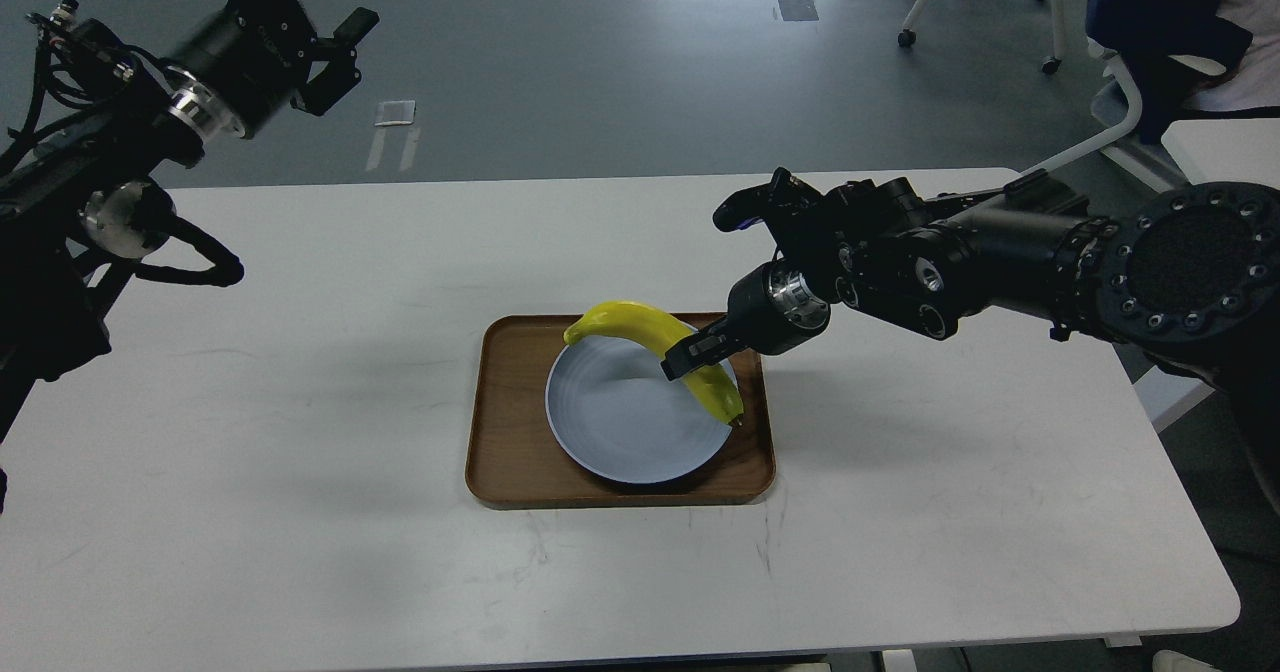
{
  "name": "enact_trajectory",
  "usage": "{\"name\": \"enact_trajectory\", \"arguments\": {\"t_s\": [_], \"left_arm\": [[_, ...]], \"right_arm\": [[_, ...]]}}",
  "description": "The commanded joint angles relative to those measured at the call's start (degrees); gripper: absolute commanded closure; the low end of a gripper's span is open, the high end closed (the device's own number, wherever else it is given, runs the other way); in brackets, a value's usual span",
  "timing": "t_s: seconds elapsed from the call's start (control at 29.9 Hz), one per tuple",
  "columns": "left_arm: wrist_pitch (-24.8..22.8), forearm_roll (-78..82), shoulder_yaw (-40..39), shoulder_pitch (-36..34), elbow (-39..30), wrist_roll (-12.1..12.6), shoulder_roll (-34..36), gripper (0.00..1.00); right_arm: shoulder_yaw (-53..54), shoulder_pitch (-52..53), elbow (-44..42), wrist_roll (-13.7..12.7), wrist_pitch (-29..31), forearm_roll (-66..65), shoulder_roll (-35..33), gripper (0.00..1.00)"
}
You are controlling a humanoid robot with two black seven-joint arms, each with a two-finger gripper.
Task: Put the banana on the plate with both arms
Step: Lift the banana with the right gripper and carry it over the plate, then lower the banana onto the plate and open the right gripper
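The yellow banana (pixel 640 327) arches over the far and right side of the pale blue-grey plate (pixel 620 422), its dark tip near the plate's right rim. My right gripper (pixel 692 352) comes in from the right and is shut on the banana about the middle of its right half. Whether the banana rests on the plate or hangs just above it I cannot tell. My left gripper (pixel 315 37) is raised high at the far left, well away from the plate, its fingers spread and empty.
The plate lies in a brown wooden tray (pixel 500 452) at the middle of the white table (pixel 300 502). Office chairs (pixel 1000 2) and a seated person stand beyond the table's far right corner.
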Motion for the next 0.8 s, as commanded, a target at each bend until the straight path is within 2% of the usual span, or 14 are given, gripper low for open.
{"name": "enact_trajectory", "arguments": {"t_s": [0.0,0.1,0.27,0.37,0.5,0.77], "left_arm": [[0.0,0.0,0.0,0.0,0.0,0.0,0.0,0.02],[0.0,-0.1,0.0,0.0,0.0,0.0,0.0,0.02],[0.0,-0.3,0.0,0.0,0.0,0.0,-0.1,0.02],[0.0,-0.3,0.0,0.0,0.0,0.0,-0.1,0.02],[0.0,-0.3,0.0,0.0,0.0,0.0,-0.1,0.02],[0.0,-0.3,0.0,0.0,0.0,0.0,-0.1,0.02]], "right_arm": [[0.1,-0.9,-0.4,0.0,0.0,0.0,0.0,0.58],[0.4,-1.1,-0.4,0.0,0.0,0.0,0.0,0.55],[2.0,-1.1,-0.4,0.0,0.0,0.1,0.0,0.39],[2.0,-1.0,-0.4,0.0,0.0,0.1,0.0,0.34],[2.0,-1.0,-0.5,0.0,0.0,0.1,0.0,0.23],[4.9,2.4,-1.1,0.0,0.0,3.6,0.0,0.17]]}}
